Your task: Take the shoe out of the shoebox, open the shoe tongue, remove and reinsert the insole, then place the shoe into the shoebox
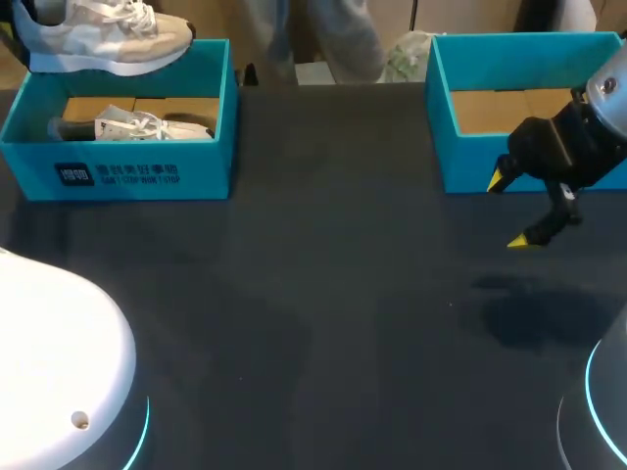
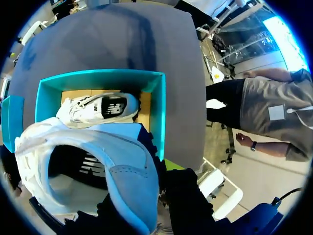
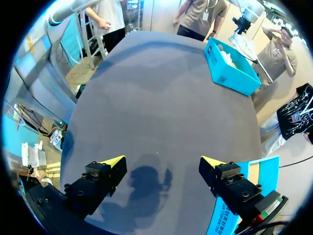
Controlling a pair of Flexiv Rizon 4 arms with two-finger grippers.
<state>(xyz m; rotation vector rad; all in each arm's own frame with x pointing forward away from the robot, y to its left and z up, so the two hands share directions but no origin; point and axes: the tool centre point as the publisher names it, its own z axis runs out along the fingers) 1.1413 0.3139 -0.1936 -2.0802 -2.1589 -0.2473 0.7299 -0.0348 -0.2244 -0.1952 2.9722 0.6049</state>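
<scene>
A white and beige shoe [image 1: 108,39] hangs above the left teal shoebox [image 1: 147,171], at the table's far left. In the left wrist view this shoe [image 2: 112,166] fills the space at my left gripper [image 2: 151,205], which is shut on its heel edge; one yellow tip shows just right of the shoe. Under it, a second white shoe [image 2: 98,108] sits upright in the box [image 2: 159,112], also seen from above [image 1: 137,125]. My right gripper [image 1: 514,211] hovers open over bare table in front of the right box, nothing between its fingers [image 3: 163,164].
A second teal shoebox [image 1: 460,162] with a cardboard floor stands at the back right, its corner [image 3: 239,186] beside my right gripper. White arm bases sit at the near left [image 1: 49,362] and near right [image 1: 598,411]. The dark table stretches between the boxes.
</scene>
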